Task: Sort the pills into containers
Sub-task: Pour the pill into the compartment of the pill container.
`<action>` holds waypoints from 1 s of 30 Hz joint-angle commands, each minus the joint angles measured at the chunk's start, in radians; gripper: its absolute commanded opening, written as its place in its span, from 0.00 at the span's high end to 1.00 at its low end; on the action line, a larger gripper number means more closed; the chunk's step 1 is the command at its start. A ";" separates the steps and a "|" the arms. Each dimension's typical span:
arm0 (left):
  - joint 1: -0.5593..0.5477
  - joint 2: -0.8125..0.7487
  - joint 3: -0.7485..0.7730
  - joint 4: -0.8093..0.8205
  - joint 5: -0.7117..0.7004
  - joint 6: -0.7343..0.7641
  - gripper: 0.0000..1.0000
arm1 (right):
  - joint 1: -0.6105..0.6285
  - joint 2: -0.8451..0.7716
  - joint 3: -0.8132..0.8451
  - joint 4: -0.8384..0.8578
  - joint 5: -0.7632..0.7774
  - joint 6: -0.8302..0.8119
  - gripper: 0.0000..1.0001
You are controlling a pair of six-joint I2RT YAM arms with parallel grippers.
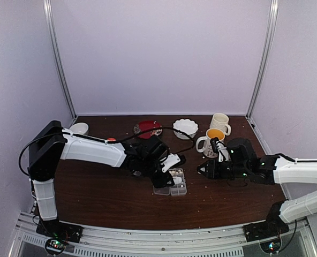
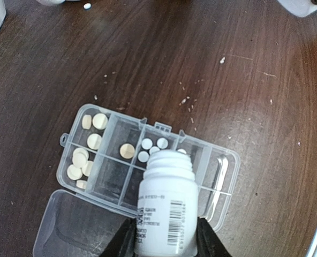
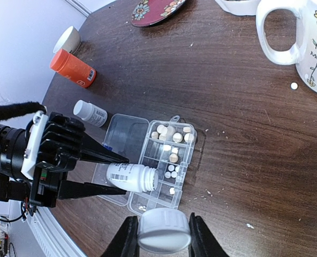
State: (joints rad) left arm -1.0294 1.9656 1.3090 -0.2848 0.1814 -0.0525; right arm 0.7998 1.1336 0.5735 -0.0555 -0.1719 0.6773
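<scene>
white bottle point(image 2: 166, 203) over pill box point(image 2: 109, 179)

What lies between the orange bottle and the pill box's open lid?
A small white bottle standing upright; the right wrist view shows it.

The table point(image 2: 255, 107) is dark brown wood grain. The pill box point(image 2: 109, 179) is clear, its pills point(image 2: 99, 121) cream and white, and the bottle point(image 2: 166, 209) white with a black barcode.

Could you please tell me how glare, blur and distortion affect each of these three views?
Top external: even light, but the pill box is small and coarse. Left wrist: soft sheen on the table, edges curved; the pills and white bottle are sharp. Right wrist: wide-angle bending; the cap near the lens looks slightly soft.
</scene>
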 commanded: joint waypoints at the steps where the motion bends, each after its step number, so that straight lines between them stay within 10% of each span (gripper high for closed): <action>1: 0.003 -0.035 -0.064 0.133 0.032 -0.034 1.00 | -0.007 -0.014 0.000 0.016 -0.002 -0.005 1.00; 30: 0.018 -0.133 -0.162 0.102 -0.058 -0.017 1.00 | -0.007 -0.003 0.007 0.019 -0.017 0.002 1.00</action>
State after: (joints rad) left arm -1.0195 1.8446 1.1217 -0.1730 0.1307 -0.0803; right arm 0.7998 1.1336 0.5735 -0.0555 -0.1833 0.6792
